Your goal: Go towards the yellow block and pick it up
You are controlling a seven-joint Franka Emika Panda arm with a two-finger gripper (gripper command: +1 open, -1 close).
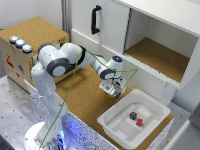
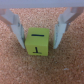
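Observation:
In the wrist view a yellow-green block with a dark T-shaped mark lies on the cork surface. My gripper is open, one finger on each side of the block, and a small gap shows between each pad and the block. In the exterior view the gripper hangs low over the cork table, just beside the white bin; the block itself shows just below the fingers there.
A white plastic bin holding a dark piece and a red piece stands close at the exterior view's right. A white cabinet with an open compartment rises behind. A cardboard box with coloured buttons stands at the exterior view's left.

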